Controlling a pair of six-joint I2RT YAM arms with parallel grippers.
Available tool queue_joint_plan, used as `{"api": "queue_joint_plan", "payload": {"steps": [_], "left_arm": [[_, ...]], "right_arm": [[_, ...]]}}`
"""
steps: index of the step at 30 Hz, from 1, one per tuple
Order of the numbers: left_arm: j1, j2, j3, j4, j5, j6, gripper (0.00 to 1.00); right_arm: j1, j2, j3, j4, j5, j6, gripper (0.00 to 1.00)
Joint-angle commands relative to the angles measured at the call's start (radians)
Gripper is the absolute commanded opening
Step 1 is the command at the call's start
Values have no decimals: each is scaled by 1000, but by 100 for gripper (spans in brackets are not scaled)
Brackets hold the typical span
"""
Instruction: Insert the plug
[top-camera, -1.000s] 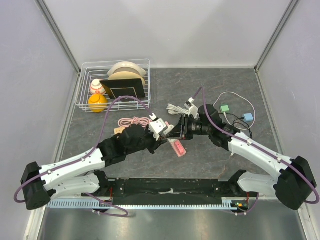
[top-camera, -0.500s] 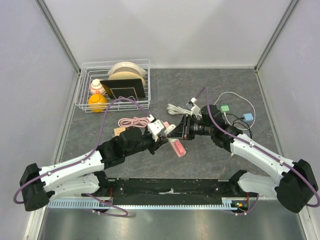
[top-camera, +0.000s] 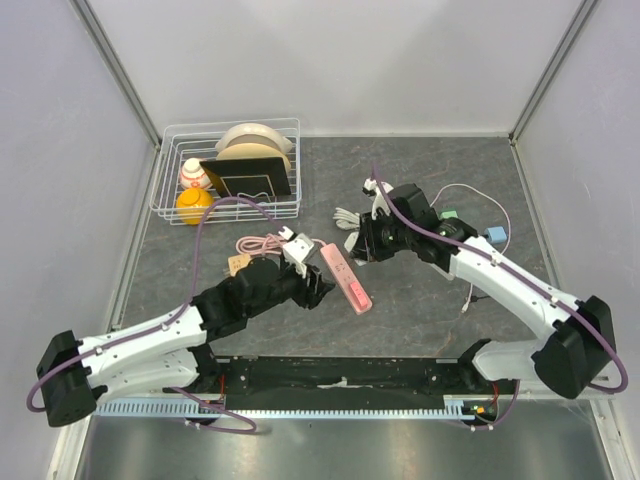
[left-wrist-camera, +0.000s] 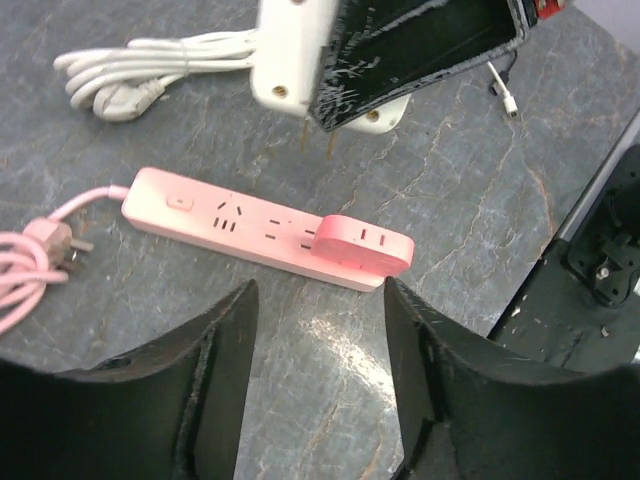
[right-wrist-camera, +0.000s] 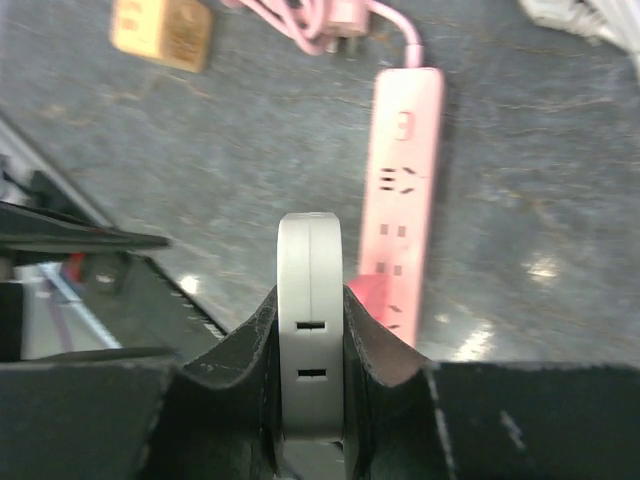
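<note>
**Top view.** Left fingers (top-camera: 318, 288): just beside the near-left side of the pink power strip (top-camera: 345, 280), which lies flat on the counter (top-camera: 420, 300). Right fingers (top-camera: 368, 243): near the strip's far end; what they carry cannot be made out here. Wire basket (top-camera: 165, 190): far-left corner, well apart.

**Left wrist view.** Left fingers (left-wrist-camera: 215, 390): spread, with nothing between them. The pink power strip (left-wrist-camera: 240, 225) lies crosswise beyond the tips, seen through the gap. Pink adapter (left-wrist-camera: 360, 245): seated at the strip's right end. Right fingers (left-wrist-camera: 420, 40): clamped on the white plug (left-wrist-camera: 290, 50). The plug's prongs (left-wrist-camera: 303, 135) point down at the counter beyond the strip, not touching the strip. White cable (left-wrist-camera: 130, 75): coiled, upper left. Pink cable (left-wrist-camera: 30, 260): left edge.

**Right wrist view.** Right fingers (right-wrist-camera: 375, 345): pinching the white plug (right-wrist-camera: 310, 290), seen edge-on between them. The pink power strip (right-wrist-camera: 405, 190) lies beyond and just right of the plug, running lengthwise away. Tan block (right-wrist-camera: 165, 35): upper left.
</note>
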Motion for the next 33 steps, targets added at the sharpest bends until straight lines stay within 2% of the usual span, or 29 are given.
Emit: {"api": "queue_joint_plan", "payload": {"steps": [1, 4, 6, 8, 11, 16, 23, 28, 32, 33], "left_arm": [[53, -62, -29, 25, -43, -161, 61], [154, -81, -30, -30, -13, -255, 62], [264, -90, -30, -95, 32, -336, 63], [397, -104, -21, -155, 75, -394, 63], [513, -110, 30, -276, 164, -440, 63], [585, -119, 144, -463, 193, -384, 66], [627, -196, 203, -532, 100, -249, 79], [628, -260, 194, -523, -16, -198, 87], [627, -236, 153, -466, 78, -233, 88], [627, -216, 142, -430, 149, -245, 88]], "right_arm": [[3, 44, 70, -112, 114, -254, 0], [11, 74, 95, -115, 97, -409, 0], [14, 97, 107, -102, 106, -516, 0], [15, 120, 133, -107, 59, -606, 0], [19, 156, 148, -99, -13, -719, 0], [32, 225, 184, -138, -65, -901, 0], [115, 303, 185, -176, -62, -1117, 0], [152, 332, 158, -178, -26, -1177, 0], [152, 337, 158, -165, -16, -1168, 0], [151, 329, 156, -158, -19, -1155, 0]]}}
